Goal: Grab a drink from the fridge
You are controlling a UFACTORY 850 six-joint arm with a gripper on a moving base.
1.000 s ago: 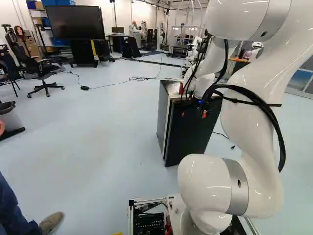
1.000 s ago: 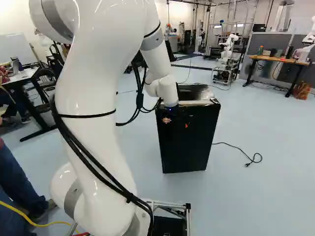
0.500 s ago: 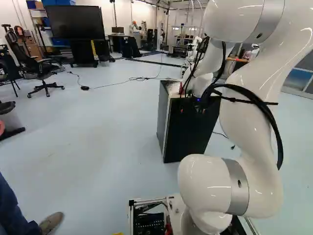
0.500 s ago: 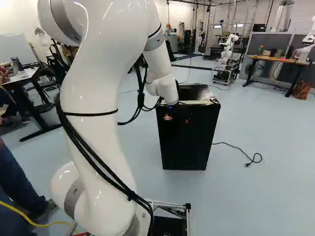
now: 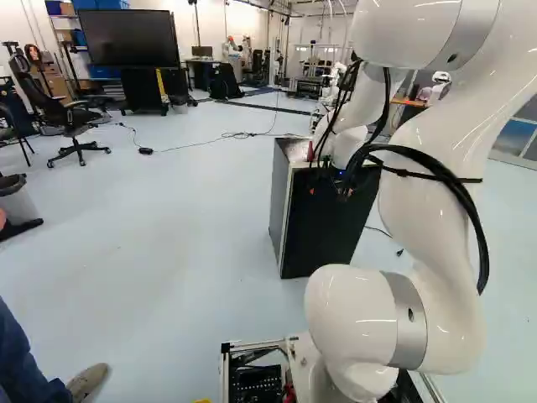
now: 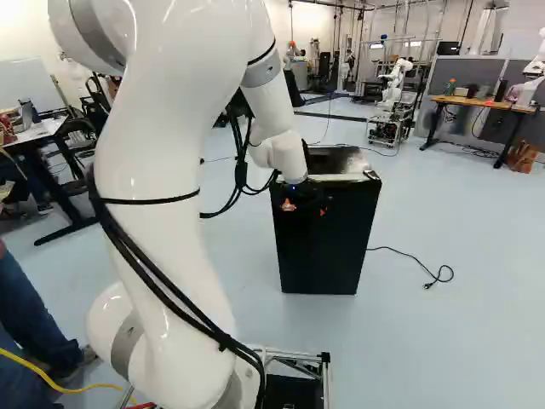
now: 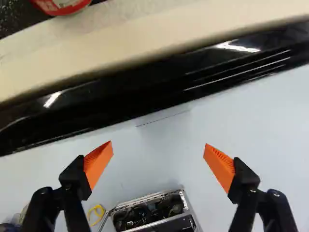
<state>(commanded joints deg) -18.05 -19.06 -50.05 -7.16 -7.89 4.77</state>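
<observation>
Hovering near the fridge (image 6: 324,260), the gripper (image 6: 306,209) gapes wide; red can (image 7: 60,5) on top

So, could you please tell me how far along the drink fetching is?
Only the approach looks done: the gripper is at the upper front of the fridge. In hand, probably, is lining up with the door; the fingers stand open, holding nothing. The door looks shut, so opening it, gripping a drink and taking it out remain. The red can on top is ungripped.
</observation>
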